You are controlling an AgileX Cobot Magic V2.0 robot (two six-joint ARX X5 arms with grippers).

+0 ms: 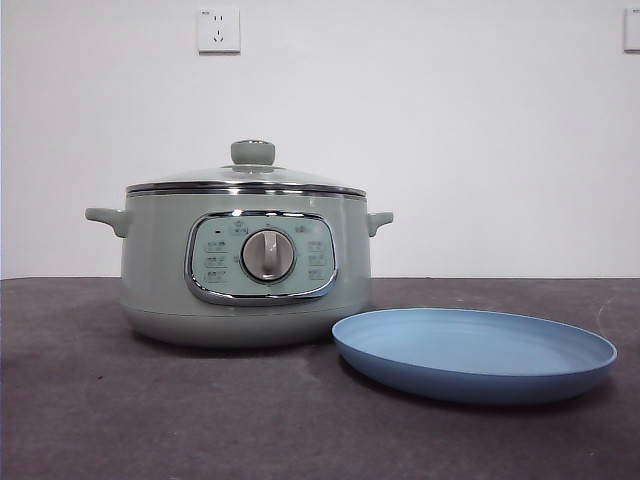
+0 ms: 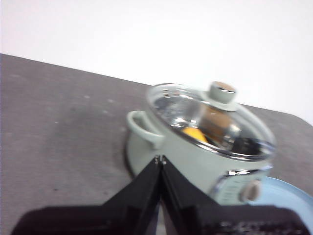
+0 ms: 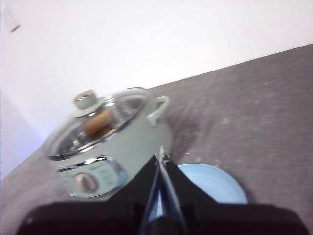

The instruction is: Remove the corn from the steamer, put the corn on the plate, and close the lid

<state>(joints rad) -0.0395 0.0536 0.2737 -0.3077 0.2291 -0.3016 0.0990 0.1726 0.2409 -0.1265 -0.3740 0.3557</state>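
The pale green steamer (image 1: 245, 265) stands on the dark table with its glass lid (image 1: 247, 178) on. The light-blue plate (image 1: 474, 352) lies empty to its right, close to the pot's base. In the left wrist view the steamer (image 2: 195, 147) shows under its lid (image 2: 210, 117), with the yellow corn (image 2: 194, 134) inside, seen through the glass. The left gripper (image 2: 161, 159) is shut and empty, off to the pot's handle side. The right gripper (image 3: 161, 157) is shut and empty, above and back from the steamer (image 3: 112, 142) and the plate (image 3: 210, 183). Neither gripper shows in the front view.
A white wall stands behind the table, with a socket (image 1: 218, 30) above the pot. The pot's side handles (image 1: 108, 219) stick out left and right. Bare dark table (image 1: 120, 420) lies in front of the pot and plate.
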